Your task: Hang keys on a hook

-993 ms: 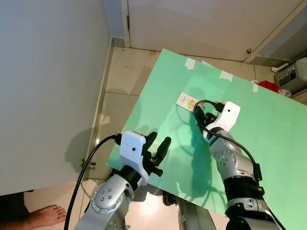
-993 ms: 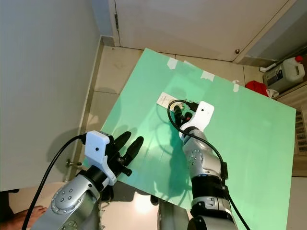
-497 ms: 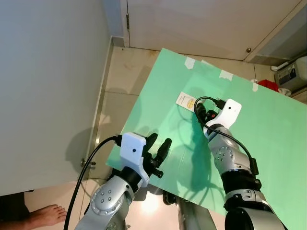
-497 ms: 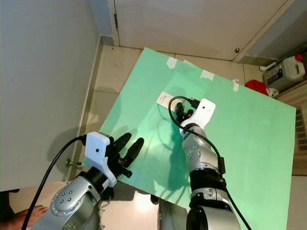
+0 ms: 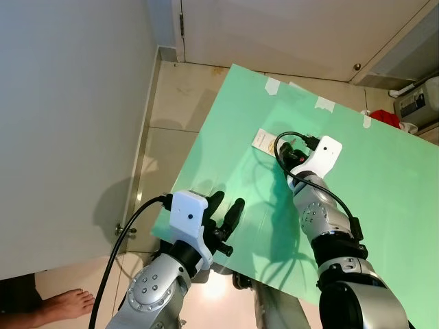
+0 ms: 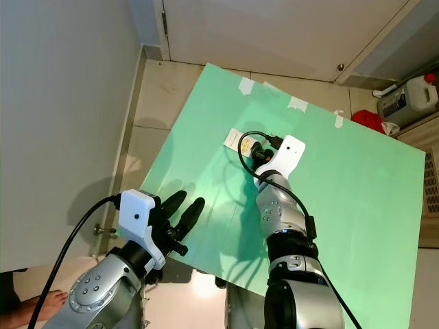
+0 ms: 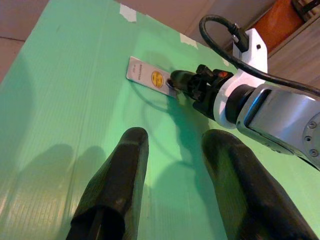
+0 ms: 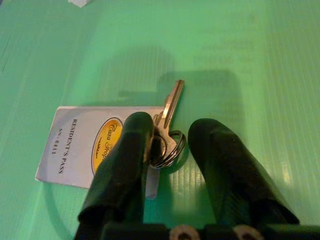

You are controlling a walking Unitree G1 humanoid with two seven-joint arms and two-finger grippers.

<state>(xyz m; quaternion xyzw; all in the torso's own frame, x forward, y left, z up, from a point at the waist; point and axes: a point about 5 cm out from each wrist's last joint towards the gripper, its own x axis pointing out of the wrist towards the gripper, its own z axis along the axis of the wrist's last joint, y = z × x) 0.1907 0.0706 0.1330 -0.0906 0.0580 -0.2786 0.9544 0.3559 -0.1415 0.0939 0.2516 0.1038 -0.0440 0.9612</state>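
A key on a metal ring (image 8: 170, 145) lies flat on the green board (image 5: 384, 205), joined to a white "Resident's Pass" tag (image 8: 75, 142) with a yellow oval. My right gripper (image 8: 172, 125) is down at the board, open, with one finger on each side of the ring; one finger (image 8: 135, 140) overlaps the ring's edge. From the head camera the right gripper (image 5: 288, 152) sits just right of the tag (image 5: 264, 139). My left gripper (image 5: 226, 204) is open over the board's near left edge with nothing between its fingers (image 7: 125, 165).
A white wall (image 5: 68, 103) runs along the left and a closed door (image 5: 274, 34) is behind the board. Tape strips (image 5: 272, 86) mark the board's far edge. A white jug (image 6: 405, 99) stands at the far right. A person's bare foot (image 5: 58, 305) is on the floor, lower left.
My right gripper has reached farther forward, up to the tag and key ring. The left gripper has stayed where it was. The view has shifted slightly.
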